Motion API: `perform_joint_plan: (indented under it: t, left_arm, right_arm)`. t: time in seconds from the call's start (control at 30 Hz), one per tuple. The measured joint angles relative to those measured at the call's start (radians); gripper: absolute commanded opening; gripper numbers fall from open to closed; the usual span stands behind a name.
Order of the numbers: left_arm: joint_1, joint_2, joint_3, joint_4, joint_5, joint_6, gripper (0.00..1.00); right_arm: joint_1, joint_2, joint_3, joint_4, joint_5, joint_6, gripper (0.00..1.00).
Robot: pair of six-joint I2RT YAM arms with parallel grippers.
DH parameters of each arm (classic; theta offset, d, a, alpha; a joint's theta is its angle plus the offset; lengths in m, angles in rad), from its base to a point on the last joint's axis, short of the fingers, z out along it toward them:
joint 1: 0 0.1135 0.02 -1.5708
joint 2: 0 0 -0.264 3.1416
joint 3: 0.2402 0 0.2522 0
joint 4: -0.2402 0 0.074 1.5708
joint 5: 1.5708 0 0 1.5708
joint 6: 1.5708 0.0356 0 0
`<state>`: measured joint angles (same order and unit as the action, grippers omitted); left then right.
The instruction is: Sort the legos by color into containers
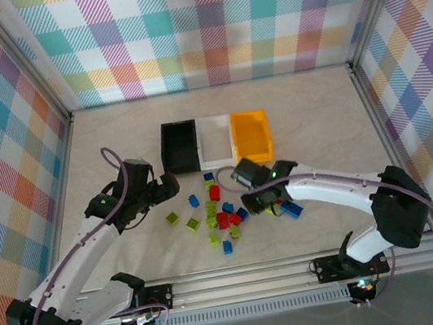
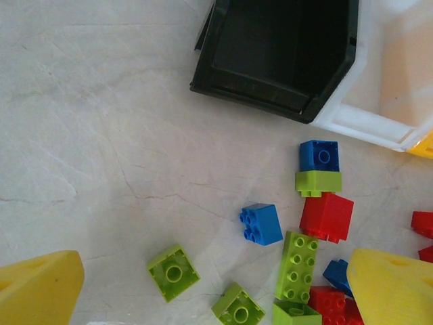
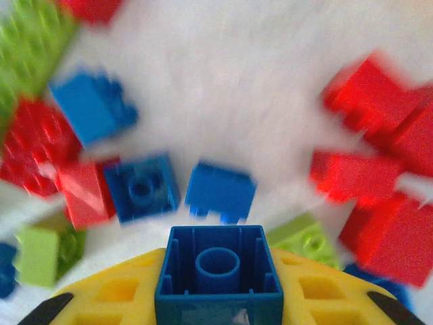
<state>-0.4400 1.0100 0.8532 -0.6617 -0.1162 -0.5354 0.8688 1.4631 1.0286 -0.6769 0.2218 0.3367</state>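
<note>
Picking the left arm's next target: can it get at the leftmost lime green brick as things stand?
Probably yes. The left gripper is open above the table, and the lime green brick lies on bare surface, apart from its neighbours, with nothing over it.

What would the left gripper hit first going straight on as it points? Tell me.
Likely a green brick on the table, between the open left gripper's fingers; depth is unclear.
</note>
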Motion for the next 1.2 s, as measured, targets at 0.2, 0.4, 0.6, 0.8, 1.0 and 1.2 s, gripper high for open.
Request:
perform_joint_plan:
  t: [0.2,0.4,0.6,0.8,1.0,1.2]
  left_arm:
    - [0.014,-0.052,-0.031,0.009,0.004,-0.024,1.00]
    - [0.033,-0.052,-0.054,0.007,0.022,-0.050,1.00]
    - [0.037,-0.052,-0.087,0.006,0.035,-0.066,1.00]
    - [0.038,-0.052,-0.092,0.006,0.037,-0.071,1.00]
    - [0.038,-0.046,-0.092,0.007,0.042,-0.071,1.00]
    - [0.038,-0.039,-0.092,0.006,0.045,-0.071,1.00]
  right_arm:
    - [-0.218,0.140,0.253,0.070,0.015,-0.066,0.20]
    - [-0.327,0.379,0.442,0.093,0.021,-0.092,0.31]
    - [-0.362,0.491,0.553,0.085,0.010,-0.098,0.61]
    - [-0.366,0.454,0.558,0.104,-0.026,-0.106,1.00]
    - [-0.357,0.262,0.430,0.155,-0.077,-0.096,1.00]
    - [-0.273,0.158,0.408,0.259,0.189,-0.143,1.00]
